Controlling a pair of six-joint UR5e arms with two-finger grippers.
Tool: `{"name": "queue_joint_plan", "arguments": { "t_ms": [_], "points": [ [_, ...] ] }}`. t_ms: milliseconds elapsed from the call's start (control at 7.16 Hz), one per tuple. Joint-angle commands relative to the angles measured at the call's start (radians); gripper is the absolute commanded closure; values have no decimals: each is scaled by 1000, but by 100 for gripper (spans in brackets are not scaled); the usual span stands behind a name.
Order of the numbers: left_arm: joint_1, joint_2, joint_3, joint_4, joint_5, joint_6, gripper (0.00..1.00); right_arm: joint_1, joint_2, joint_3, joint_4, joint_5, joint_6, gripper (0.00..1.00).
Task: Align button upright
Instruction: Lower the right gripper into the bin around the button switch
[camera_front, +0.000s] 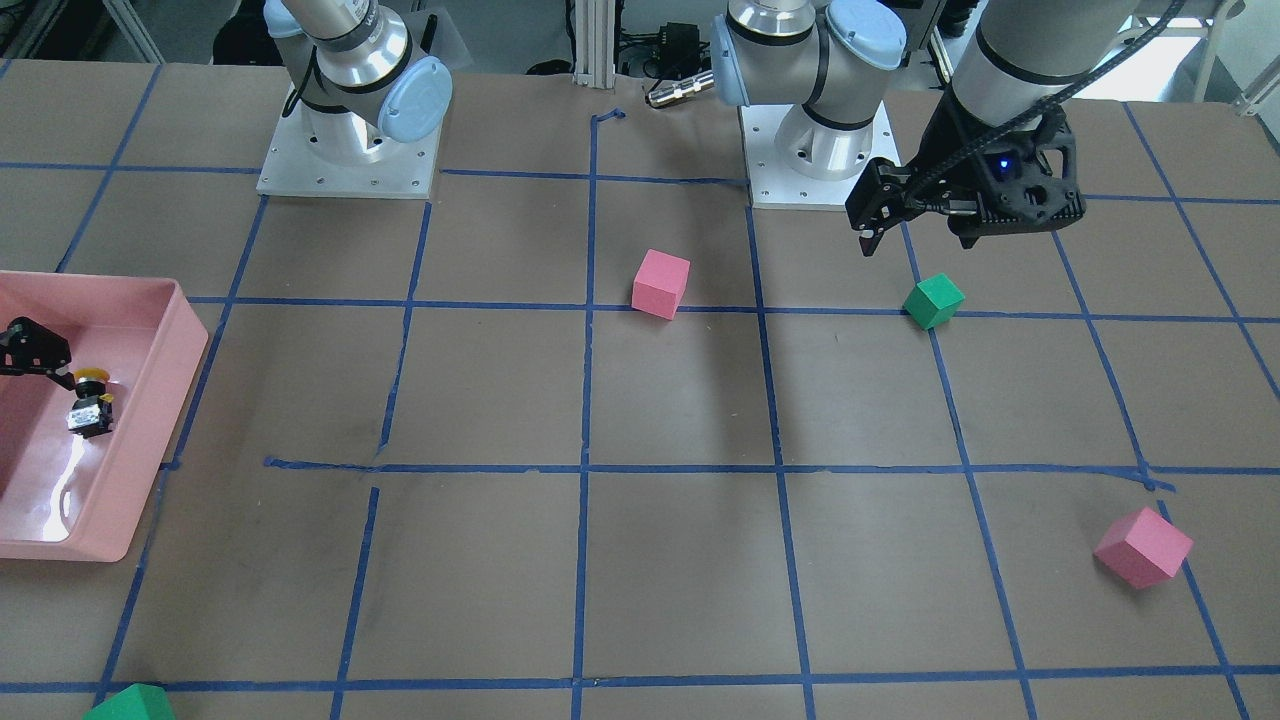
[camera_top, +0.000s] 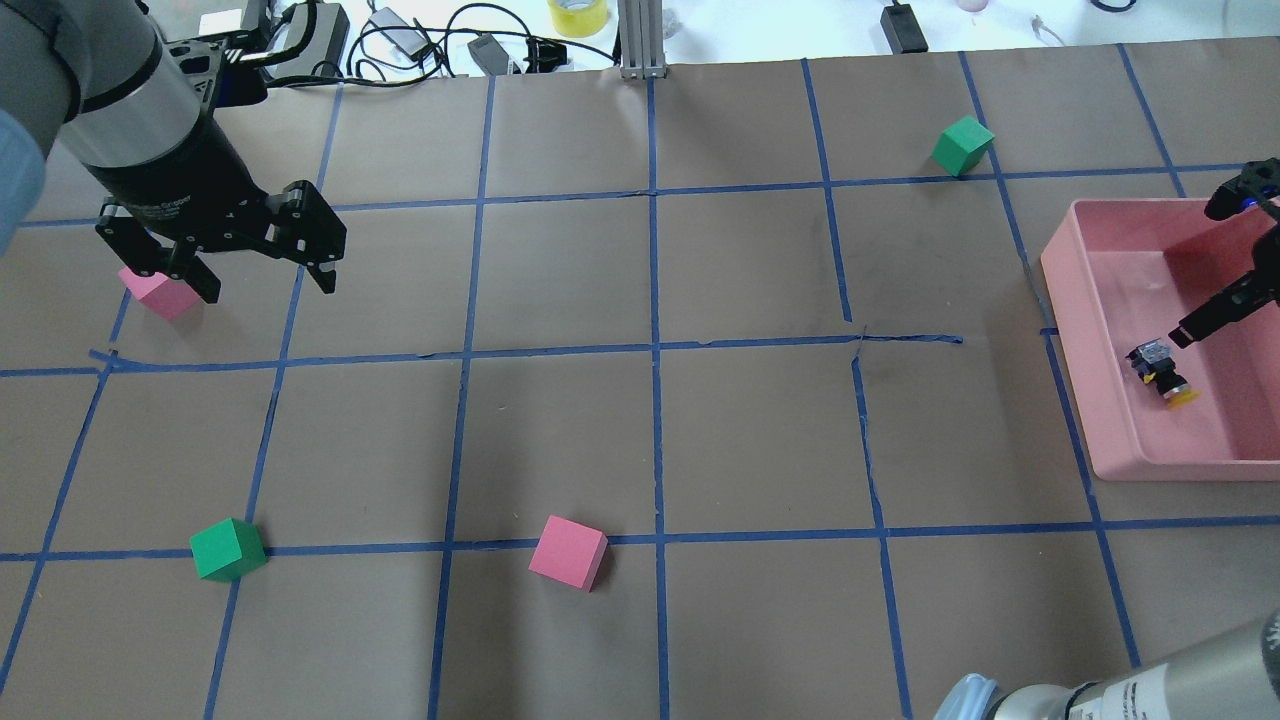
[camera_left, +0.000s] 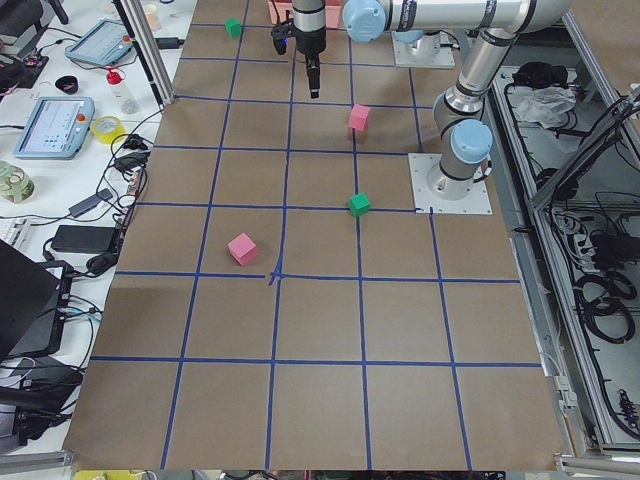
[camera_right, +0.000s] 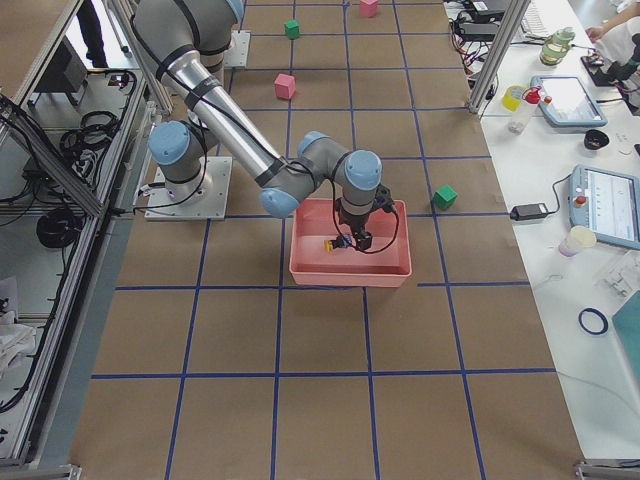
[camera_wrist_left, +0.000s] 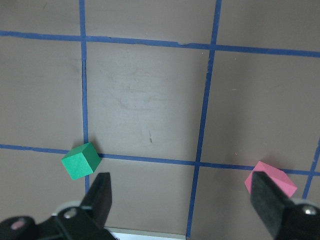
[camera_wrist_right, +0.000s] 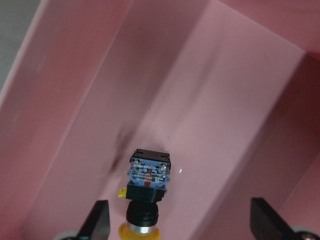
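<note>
The left gripper (camera_top: 263, 282) hangs pointing down, jaws spread wide. The right arm (camera_right: 240, 135) stretches outward, the right gripper (camera_wrist_right: 182, 215) aimed downward, jaws likewise wide apart.

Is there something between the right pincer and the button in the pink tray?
Nothing visible stands between them. The open right pincer hangs over the button, which lies on its side on the floor of the pink tray. Only bare floor shows around it.
</note>
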Motion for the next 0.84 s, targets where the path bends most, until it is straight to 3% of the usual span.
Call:
{"name": "queue_joint_plan", "arguments": {
  "t_ms": [0,698],
  "points": [
    [0,0,0,0,0,0,0,0,19,3,-16,-6,51,0],
    [0,-1,0,2,0,1,0,0,39,55,-79,-21,54,0]
  ]
}}
